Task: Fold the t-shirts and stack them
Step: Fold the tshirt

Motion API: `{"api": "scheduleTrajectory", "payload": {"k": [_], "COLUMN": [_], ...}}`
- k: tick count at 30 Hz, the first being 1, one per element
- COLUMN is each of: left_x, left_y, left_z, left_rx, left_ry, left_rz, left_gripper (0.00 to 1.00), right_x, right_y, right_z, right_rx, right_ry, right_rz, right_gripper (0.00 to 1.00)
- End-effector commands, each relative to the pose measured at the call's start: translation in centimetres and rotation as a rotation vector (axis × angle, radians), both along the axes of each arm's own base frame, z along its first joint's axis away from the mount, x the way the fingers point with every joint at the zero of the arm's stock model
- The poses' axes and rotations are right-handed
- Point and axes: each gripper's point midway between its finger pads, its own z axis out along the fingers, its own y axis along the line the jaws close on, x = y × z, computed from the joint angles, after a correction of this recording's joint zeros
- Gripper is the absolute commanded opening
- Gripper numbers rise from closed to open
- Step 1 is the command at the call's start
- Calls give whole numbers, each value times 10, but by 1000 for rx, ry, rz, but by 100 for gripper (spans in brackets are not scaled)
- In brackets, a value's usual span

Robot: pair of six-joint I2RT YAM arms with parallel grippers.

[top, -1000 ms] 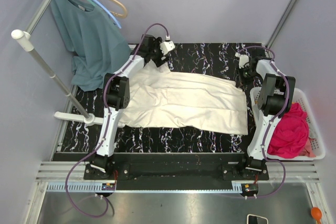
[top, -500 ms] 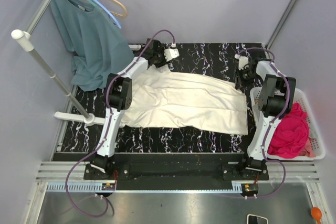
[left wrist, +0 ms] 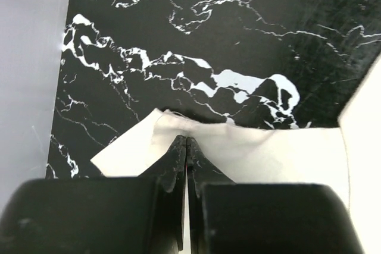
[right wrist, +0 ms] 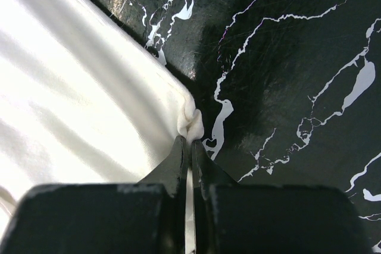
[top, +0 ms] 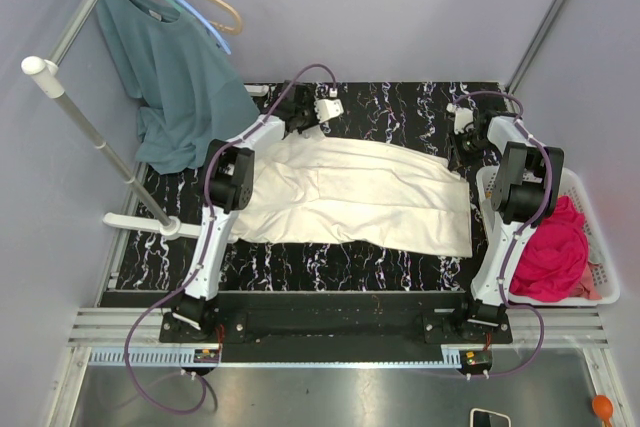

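Observation:
A large cream t-shirt (top: 360, 192) lies spread flat across the black marble table (top: 400, 107). My left gripper (top: 297, 129) is at its far left corner. In the left wrist view the left gripper (left wrist: 187, 140) is shut on the cream t-shirt (left wrist: 268, 153) at its edge, the cloth puckering at the tips. My right gripper (top: 457, 150) is at the far right corner. In the right wrist view the right gripper (right wrist: 190, 140) is shut on a bunched corner of the cream t-shirt (right wrist: 89, 87). A magenta-pink t-shirt (top: 555, 247) lies crumpled in the basket.
A white basket (top: 603, 257) stands off the table's right edge. A teal shirt (top: 170, 67) hangs from hangers on a metal rack (top: 80, 117) at the back left. The table's far edge (top: 400, 85) runs just behind both grippers.
The left gripper was open a second ago. It has come down slightly and closed on the cream shirt's corner. The right arm has not moved.

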Motion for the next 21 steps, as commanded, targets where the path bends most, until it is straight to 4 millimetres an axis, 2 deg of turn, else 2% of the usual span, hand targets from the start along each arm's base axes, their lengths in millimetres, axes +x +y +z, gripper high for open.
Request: {"api": "scheduleTrajectory", "payload": {"k": [1, 8, 11, 15, 16, 17, 18, 19, 20, 21], "left_x": [15, 3, -6, -11, -13, -12, -8, -9, -10, -2], "left_y": [0, 7, 11, 19, 19, 21, 22, 26, 26, 25], "left_z": [85, 124, 129, 122, 113, 110, 114, 96, 89, 89], "left_rx": [-60, -58, -37, 4, 13, 16, 9, 22, 23, 2], "left_ry": [-153, -186, -182, -159, -131, -121, -121, -69, -39, -24], "left_rz": [53, 55, 47, 41, 44, 51, 59, 67, 68, 78], "left_gripper": [0, 0, 0, 0, 7, 24, 66, 78, 91, 99], "right_x": [-14, -16, -17, -16, -16, -17, -17, -18, -18, -20], "right_y": [1, 3, 3, 3, 3, 4, 4, 5, 5, 6], "right_z": [1, 0, 1, 5, 6, 6, 6, 7, 7, 6], "right_rx": [-22, -12, -10, -11, -11, -10, -6, -5, -1, 1], "right_ry": [35, 41, 41, 29, 27, 28, 28, 28, 28, 34], "right_rz": [13, 11, 11, 12, 12, 12, 12, 12, 12, 12], "right_gripper": [0, 0, 0, 0, 0, 0, 0, 0, 0, 0]}}
